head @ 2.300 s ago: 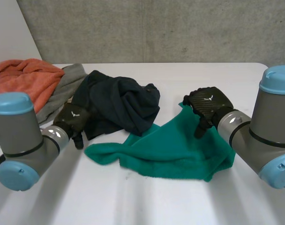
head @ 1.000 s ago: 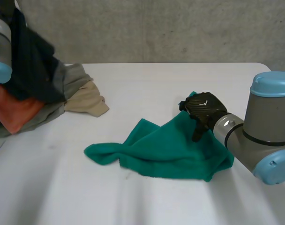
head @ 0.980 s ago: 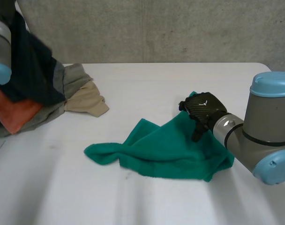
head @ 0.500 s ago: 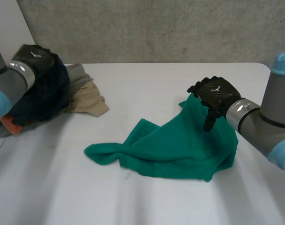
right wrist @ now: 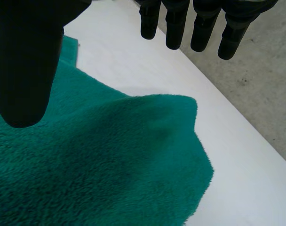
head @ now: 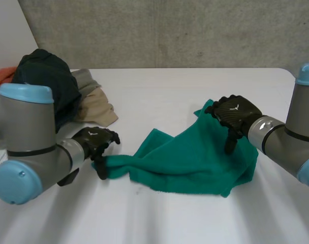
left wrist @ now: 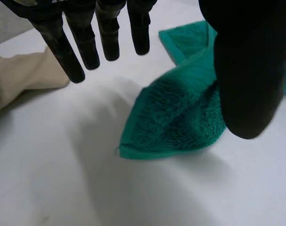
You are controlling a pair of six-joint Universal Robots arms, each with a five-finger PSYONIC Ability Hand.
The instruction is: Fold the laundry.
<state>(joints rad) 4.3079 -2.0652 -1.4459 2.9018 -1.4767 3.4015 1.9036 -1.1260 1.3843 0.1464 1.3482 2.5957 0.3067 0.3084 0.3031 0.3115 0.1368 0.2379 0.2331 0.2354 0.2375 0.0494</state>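
Towel [head: 185, 162] under both my hands: left hand [head: 94, 141] spread wide over its corner, right hand [head: 236, 112] splayed above it, gripping nothing.

So your white table [head: 195, 86] took up most of the frame, with its rounded far corner showing at the upper right. You had a green towel [head: 185, 162] lying rumpled on it, from the centre out to the right. One corner of it was stretched out low toward the left and another poked up toward the upper right. The laundry heap sat off in the upper left. A beige cloth [head: 93, 108] lay flat on the tabletop at the heap's right edge, with a grey cloth [head: 84, 78] just behind it. A dark garment [head: 45, 76] was bundled on top, and a bit of orange cloth [head: 2, 76] peeked out at the far left. The towel and the heap weren't touching.
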